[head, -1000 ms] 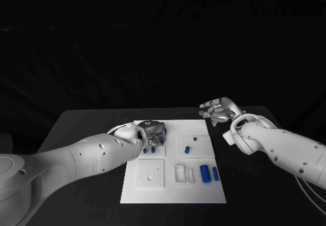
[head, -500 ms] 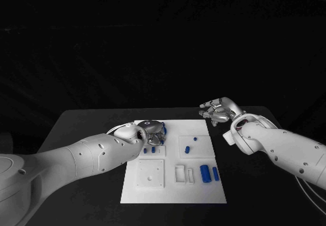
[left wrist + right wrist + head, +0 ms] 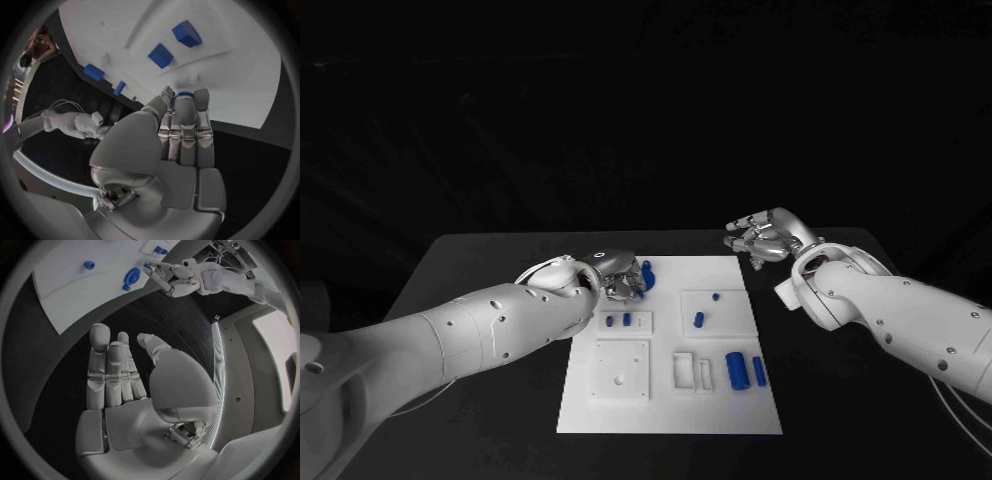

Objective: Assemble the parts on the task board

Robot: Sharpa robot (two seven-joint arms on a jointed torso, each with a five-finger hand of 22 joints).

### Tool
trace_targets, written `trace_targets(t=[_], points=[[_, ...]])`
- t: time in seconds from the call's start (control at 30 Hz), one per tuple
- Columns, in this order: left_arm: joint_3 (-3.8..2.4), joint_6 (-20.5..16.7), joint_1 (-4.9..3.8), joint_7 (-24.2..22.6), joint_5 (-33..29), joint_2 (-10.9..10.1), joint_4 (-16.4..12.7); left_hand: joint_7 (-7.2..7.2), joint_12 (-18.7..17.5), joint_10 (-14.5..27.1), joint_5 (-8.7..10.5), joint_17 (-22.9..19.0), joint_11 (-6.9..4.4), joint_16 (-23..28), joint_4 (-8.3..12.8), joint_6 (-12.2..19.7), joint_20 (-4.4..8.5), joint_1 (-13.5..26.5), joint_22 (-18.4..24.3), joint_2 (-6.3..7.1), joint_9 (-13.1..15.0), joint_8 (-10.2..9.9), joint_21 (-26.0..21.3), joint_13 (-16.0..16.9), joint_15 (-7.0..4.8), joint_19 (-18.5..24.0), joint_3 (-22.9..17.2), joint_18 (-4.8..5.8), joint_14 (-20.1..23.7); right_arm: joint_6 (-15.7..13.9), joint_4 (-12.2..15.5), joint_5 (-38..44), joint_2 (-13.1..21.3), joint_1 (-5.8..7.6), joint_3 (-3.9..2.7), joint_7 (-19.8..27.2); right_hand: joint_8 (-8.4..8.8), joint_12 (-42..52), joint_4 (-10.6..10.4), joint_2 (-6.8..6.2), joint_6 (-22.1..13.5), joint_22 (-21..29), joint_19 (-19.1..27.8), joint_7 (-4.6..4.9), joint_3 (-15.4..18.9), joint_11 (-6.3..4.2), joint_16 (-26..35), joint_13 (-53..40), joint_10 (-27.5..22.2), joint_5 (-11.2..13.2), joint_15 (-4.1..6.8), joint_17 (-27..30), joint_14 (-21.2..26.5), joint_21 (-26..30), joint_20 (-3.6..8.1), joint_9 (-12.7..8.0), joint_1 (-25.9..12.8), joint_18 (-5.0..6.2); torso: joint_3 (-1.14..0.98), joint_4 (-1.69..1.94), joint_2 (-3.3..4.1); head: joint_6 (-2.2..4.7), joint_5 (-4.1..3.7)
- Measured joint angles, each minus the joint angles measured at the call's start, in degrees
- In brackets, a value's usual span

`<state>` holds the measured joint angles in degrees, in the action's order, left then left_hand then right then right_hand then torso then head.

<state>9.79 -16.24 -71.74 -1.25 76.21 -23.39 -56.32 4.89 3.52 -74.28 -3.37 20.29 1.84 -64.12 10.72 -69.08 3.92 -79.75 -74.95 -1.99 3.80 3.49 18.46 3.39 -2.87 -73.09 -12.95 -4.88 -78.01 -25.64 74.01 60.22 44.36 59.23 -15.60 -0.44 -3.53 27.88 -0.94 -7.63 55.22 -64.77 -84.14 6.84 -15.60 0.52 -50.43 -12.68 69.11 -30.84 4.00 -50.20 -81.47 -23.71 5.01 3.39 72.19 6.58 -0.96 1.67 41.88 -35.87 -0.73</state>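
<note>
- Looking down from the head camera, you see the black table (image 3: 473, 270) carrying the white task board (image 3: 668, 400) at its middle, the board's long side running away from the robot.
- Your left arm (image 3: 459, 335) reaches in over the board's far left corner. Its left hand (image 3: 620, 278) has the fingers drawn together, and the wrist camera shows a blue part (image 3: 184, 94) at the fingertips; a blue tip (image 3: 646, 268) also pokes up beside the hand in the head view. It looks held, pinched against the thumb.
- Your right hand (image 3: 762, 235) sits off the board, above the table past its far right corner. Its fingers stand straight and slightly apart with nothing between them.
- Two large blue cylinders (image 3: 734, 369) lie side by side near the board's right edge.
- Two small blue pieces (image 3: 616, 320) stand in the left block, just beside the left hand.
- Two more blue pieces (image 3: 698, 319) stand on the flat plate at the board's right side.
</note>
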Motion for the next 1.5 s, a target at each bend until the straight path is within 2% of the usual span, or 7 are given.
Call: trace_targets(t=[0.07, 0.13, 0.33, 0.53, 0.83, 1.5], points=[[-0.85, -0.01, -0.03, 0.08, -0.90, -0.67, -0.70, 0.00, 0.00, 0.00, 0.00, 0.00, 0.00, 0.00, 0.00, 0.00, 0.00, 0.00, 0.00, 0.00, 0.00, 0.00, 0.00, 0.00, 0.00, 0.00, 0.00, 0.01, 0.00, 0.00, -0.01, 0.00, 0.05, 0.00, 0.00, 0.00, 0.00, 0.00, 0.00, 0.00, 0.00, 0.00, 0.00, 0.00, 0.00, 0.00, 0.00, 0.00, 0.00, 0.00, 0.00, 0.00, 0.00, 0.00, 0.00, 0.00, 0.00, -0.01, 0.02, 0.03, -0.02, 0.02, 0.08], [-1.39, 0.02, -0.09, 0.25, -1.61, -1.34, -1.46, 0.00, 0.00, 0.00, 0.00, 0.00, 0.00, 0.00, 0.18, 0.01, 0.00, -0.01, 0.00, 0.01, 0.00, 0.00, 0.00, 0.00, 0.00, 0.00, 0.18, 0.01, 0.00, -0.01, -0.01, 0.00, 0.09, 0.00, 0.00, 0.00, 0.00, 0.00, 0.00, 0.00, 0.00, 0.00, 0.00, 0.00, 0.00, 0.00, 0.00, 0.00, 0.00, 0.00, 0.00, 0.00, 0.00, 0.00, 0.00, 0.00, 0.00, 0.00, 0.02, 0.07, -0.03, 0.04, 0.14], [-2.14, 0.78, -0.50, 1.23, -3.32, -3.67, -4.38, 0.00, 0.00, 0.00, 0.01, -0.01, 0.00, 0.00, 0.08, 0.02, -0.01, 0.28, 0.01, -0.27, -0.05, -0.01, 0.00, 0.00, 0.00, 0.00, 0.39, 0.01, 0.00, -0.02, 0.03, 0.00, 0.21, 0.00, 0.00, 0.00, 0.00, 0.00, 0.16, 0.00, 0.00, 0.15, 0.00, 0.00, -0.16, 0.00, 0.00, 0.12, 0.00, 0.00, 0.00, 0.08, 0.00, 0.00, 0.00, 0.00, 0.00, -0.01, 0.07, 0.10, -0.03, 0.10, 0.06], [-2.27, 1.75, -0.69, 2.23, -4.04, -5.43, -5.26, -0.01, 0.01, 0.01, 0.06, 0.05, 0.00, 0.00, 0.08, 0.03, -0.01, 0.29, 0.01, -0.27, -0.13, -0.02, 0.00, 0.00, 0.00, 0.00, 0.39, 0.01, 0.00, -0.02, 0.04, -0.01, 0.34, 0.00, 0.00, -0.01, 0.00, 0.00, 0.16, 0.00, 0.00, 0.15, 0.00, 0.00, -0.16, 0.00, 0.00, 0.12, 0.00, 0.00, 0.00, 0.08, 0.00, 0.00, 0.00, 0.00, 0.00, 0.00, 0.13, 0.15, -0.03, 0.00, -0.05], [-2.29, 2.91, -0.76, 3.45, -4.10, -7.19, -5.48, 0.18, 0.01, 0.02, 0.08, 0.04, 0.01, 0.00, 0.24, 0.25, -0.01, 0.29, 0.01, -0.27, -0.11, -0.19, 0.00, 0.00, 0.01, 0.00, 0.55, 0.03, 0.00, -0.03, 0.08, -0.01, 0.52, 0.00, 0.00, -0.03, 0.00, 0.00, 0.16, 0.00, 0.00, 0.15, 0.00, 0.00, -0.16, 0.00, 0.00, 0.11, 0.00, 0.00, 0.00, 0.07, 0.00, 0.00, 0.00, 0.00, 0.00, 0.00, 0.05, 0.14, -0.02, -0.11, -0.08], [-2.01, 4.36, -0.46, 3.67, -3.76, -6.22, -3.90, 0.11, 0.01, 0.04, 0.10, 0.03, 0.02, 0.01, 0.40, 0.34, -0.02, 0.29, 0.02, -0.26, -0.08, -0.24, 0.00, -0.01, 0.01, 0.00, 0.70, 0.03, 0.00, -0.04, 0.07, -0.01, 0.41, 0.00, 0.00, -0.03, 0.00, 0.00, 0.15, 0.00, 0.01, 0.14, 0.00, -0.01, -0.16, -0.21, 0.00, 0.20, 0.22, 0.00, 0.00, 0.07, 0.00, -0.36, 0.00, 0.00, 0.00, -0.01, -0.01, -0.03, 0.04, -0.14, 0.32]])
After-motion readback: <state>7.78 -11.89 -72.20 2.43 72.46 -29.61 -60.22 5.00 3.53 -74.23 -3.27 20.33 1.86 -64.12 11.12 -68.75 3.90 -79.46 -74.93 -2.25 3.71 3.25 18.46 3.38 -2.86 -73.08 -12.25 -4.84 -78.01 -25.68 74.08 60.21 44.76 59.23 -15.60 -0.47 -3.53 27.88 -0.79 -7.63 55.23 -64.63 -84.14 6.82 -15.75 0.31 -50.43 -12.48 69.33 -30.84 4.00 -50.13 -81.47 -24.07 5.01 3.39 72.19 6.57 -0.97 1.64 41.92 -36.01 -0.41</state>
